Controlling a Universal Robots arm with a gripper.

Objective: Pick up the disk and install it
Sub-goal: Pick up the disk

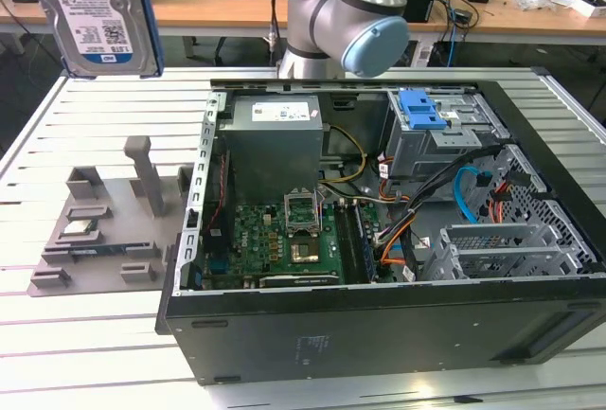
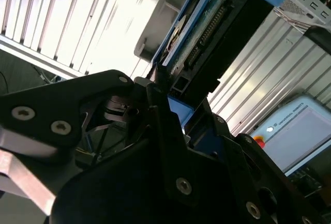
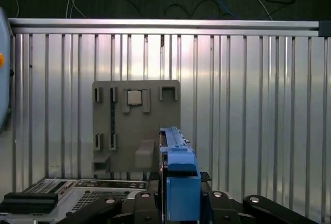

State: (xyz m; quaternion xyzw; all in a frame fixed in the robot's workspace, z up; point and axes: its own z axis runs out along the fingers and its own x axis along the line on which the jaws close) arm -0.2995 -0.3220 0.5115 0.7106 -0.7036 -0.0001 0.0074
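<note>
Well, the gripper (image 2: 180, 100) is closed firmly on the disk (image 2: 199, 38). In the second wrist view I see its black fingers (image 2: 163, 120) pressed against both flat sides at one end of the drive, with no gap between them and it. I think they grip on the blue bracket (image 3: 182, 182) and not on the bare metal, but this part is dark and I am not sure. In the exterior view the disk (image 1: 95, 12) hangs in the air at the far left, upright, with its white-and-blue label turned to the camera. It is above the slatted metal table (image 1: 114, 107) and well apart from the open computer case (image 1: 379, 325), which lies on its side at the exterior view's right. Inside the case I see the grey power supply (image 1: 275, 140), the green motherboard (image 1: 284, 240) near it, and the blue-topped drive cage (image 1: 426, 116) on the far right side. The robot arm (image 1: 346, 12) stands behind the case. In the first wrist view the disk is seen edge-on, over the edge of a grey fixture plate (image 3: 137, 125) that lies on the table. A small square chip (image 3: 134, 98) sits in one pocket of this plate.
</note>
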